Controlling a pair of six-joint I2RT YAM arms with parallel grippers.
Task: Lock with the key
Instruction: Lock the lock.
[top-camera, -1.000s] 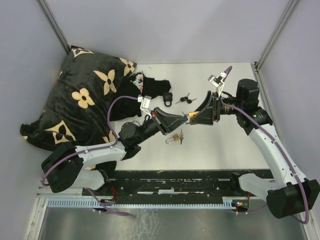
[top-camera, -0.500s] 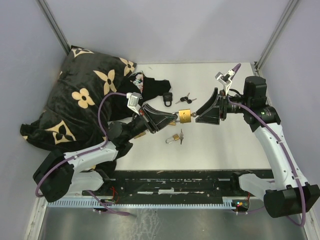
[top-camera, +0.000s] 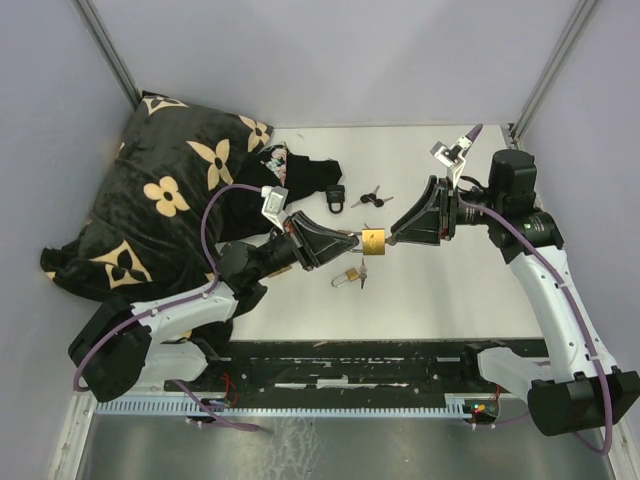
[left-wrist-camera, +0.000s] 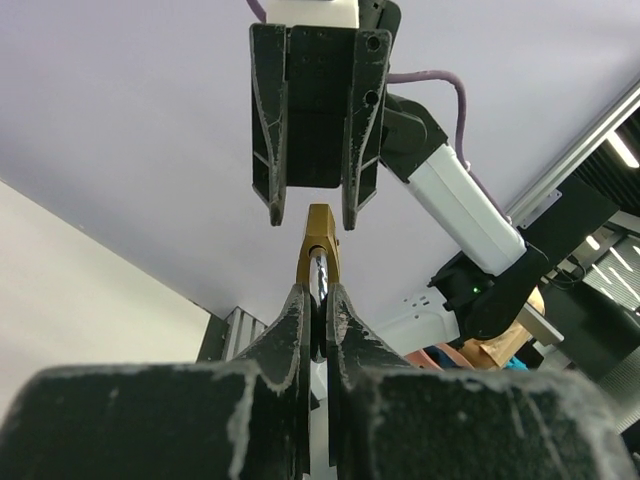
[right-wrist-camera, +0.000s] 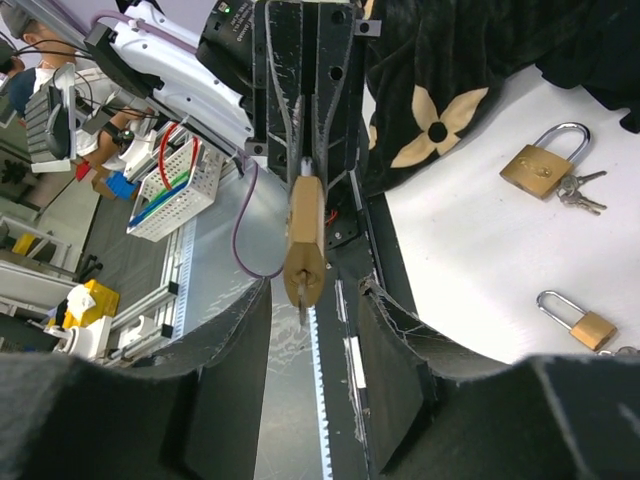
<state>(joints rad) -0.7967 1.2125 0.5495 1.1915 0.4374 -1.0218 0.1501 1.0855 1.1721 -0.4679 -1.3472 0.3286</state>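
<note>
Brass padlock (top-camera: 372, 240) hangs above the middle of the table (top-camera: 450, 290), its shackle clenched in the left gripper (top-camera: 347, 241). The right gripper (top-camera: 393, 238) gapes just right of it (holding nothing). It should centre on the protruding key (right-wrist-camera: 302, 300), pinch squarely, then twist without side-pull.

Robotics lab: aluminium-framed booth (top-camera: 545, 70), slotted cable duct (top-camera: 300, 405), white storage basket (right-wrist-camera: 180, 190) (coloured bits inside) beyond.
</note>
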